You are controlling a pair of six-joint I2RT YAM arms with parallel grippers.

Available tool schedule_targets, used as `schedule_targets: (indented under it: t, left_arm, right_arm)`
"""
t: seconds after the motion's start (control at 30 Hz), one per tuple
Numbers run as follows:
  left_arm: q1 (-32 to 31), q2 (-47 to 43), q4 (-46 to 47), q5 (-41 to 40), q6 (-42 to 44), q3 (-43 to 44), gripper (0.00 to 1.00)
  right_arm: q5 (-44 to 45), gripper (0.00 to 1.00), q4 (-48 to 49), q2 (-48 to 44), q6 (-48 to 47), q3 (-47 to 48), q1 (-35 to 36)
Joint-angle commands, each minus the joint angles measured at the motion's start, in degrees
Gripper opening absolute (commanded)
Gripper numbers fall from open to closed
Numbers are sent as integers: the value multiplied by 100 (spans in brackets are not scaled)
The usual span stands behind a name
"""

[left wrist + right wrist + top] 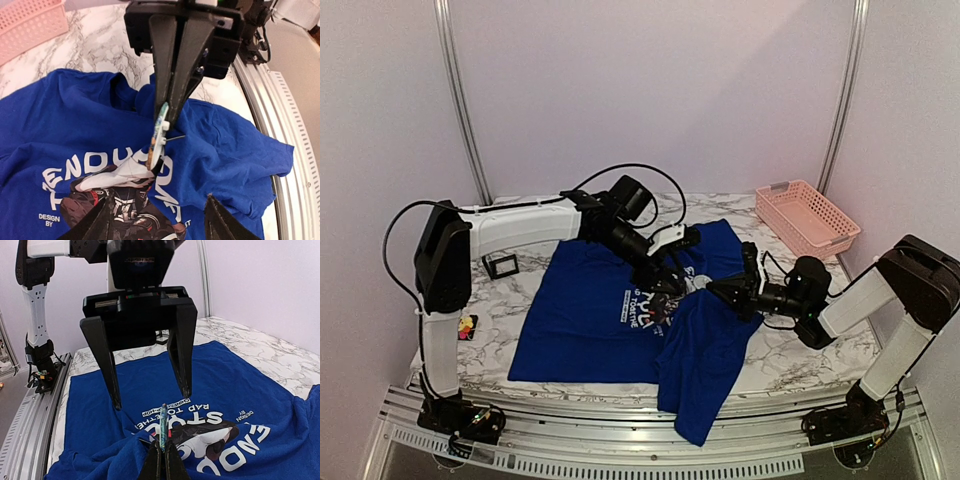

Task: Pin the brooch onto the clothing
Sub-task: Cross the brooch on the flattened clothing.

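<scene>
The blue T-shirt [600, 315] lies spread on the marble table, its right side bunched into a raised fold [220, 145]. My right gripper [162, 452] is shut on the flower brooch [162, 426], held edge-on and upright just over the chest print [210, 432]. In the left wrist view the brooch [159, 134] hangs from the right gripper's shut fingers [172, 75], with its pin sticking out sideways towards the fold. My left gripper [159, 200] is open and empty, its jaws straddling the print just beyond the brooch; it faces the right gripper [713, 291].
A pink lattice basket [807, 215] stands at the back right. A small black cube holder [501, 265] sits left of the shirt. A small coloured item [468, 326] lies at the left table edge. A shirt sleeve hangs over the front edge.
</scene>
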Motion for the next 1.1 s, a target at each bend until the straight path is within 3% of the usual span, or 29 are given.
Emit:
schedule_targets:
  t: [0.0, 0.13, 0.27, 0.4, 0.53, 0.6, 0.67, 0.77, 1.07]
  left_arm:
    - [-46, -790, 1586, 97, -641, -1101, 62]
    - [-249, -1107, 3358, -60, -1521, -2253, 67]
    - [-313, -959, 4654, -452, -2478, -2568, 66]
    - [-371, -892, 5018, -603, -2759, -2690, 49]
    - [-425, -811, 5057, -668, -2939, -2788, 22]
    - [-446, -795, 5093, -641, -2974, -2840, 15]
    - [-456, -797, 5083, -594, -2983, -2877, 16]
    - [-445, -839, 5093, -525, -2968, -2939, 28]
    - [-215, -1221, 4896, -192, -2424, -3100, 32]
  right_arm:
    - [-192, 0, -149, -122, 15, 149, 22]
    - [-213, 0, -128, -108, 146, 241, 22]
    - [-242, 0, -236, -123, 203, 316, 19]
    - [-201, 0, -398, -176, 195, 383, 18]
    - [-184, 0, -502, -190, 257, 489, 17]
    - [-186, 0, -595, -186, 351, 568, 22]
    - [-187, 0, -793, -197, 438, 657, 18]
    - [-130, 0, -990, -238, 413, 702, 19]
    - [-41, 0, -1134, -366, 296, 627, 20]
